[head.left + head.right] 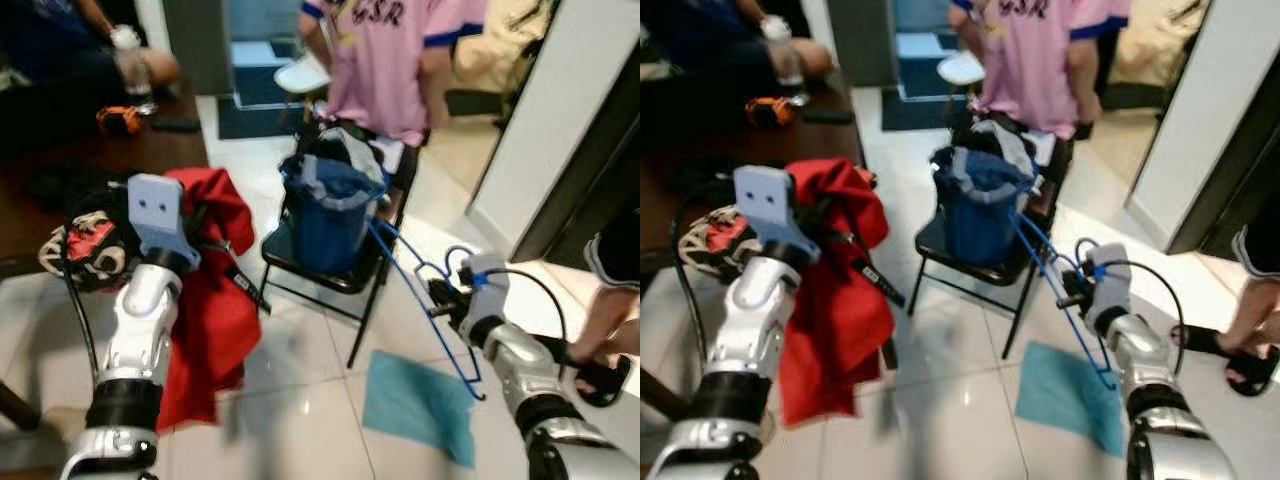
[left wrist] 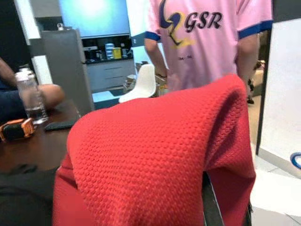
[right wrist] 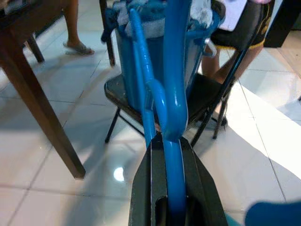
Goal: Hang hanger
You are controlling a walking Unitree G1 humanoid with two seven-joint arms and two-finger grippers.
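My right gripper (image 1: 441, 298) is shut on a blue plastic hanger (image 1: 420, 300). In the right wrist view its fingers (image 3: 153, 188) clamp the hanger's bar (image 3: 175, 94). The hanger slants from the chair's edge down toward the floor tiles. My left gripper (image 1: 236, 275) is raised at the left, and a red garment (image 1: 215, 310) is draped over it and hangs down. In the left wrist view the red garment (image 2: 155, 160) hides most of the fingers (image 2: 212, 209).
A blue bucket (image 1: 330, 220) stuffed with clothes sits on a black folding chair (image 1: 310, 265). A person in a pink shirt (image 1: 395, 60) stands behind it. A blue cloth (image 1: 420, 405) lies on the tiles. A sandalled foot (image 1: 600, 372) is at right, a dark table (image 1: 90, 160) at left.
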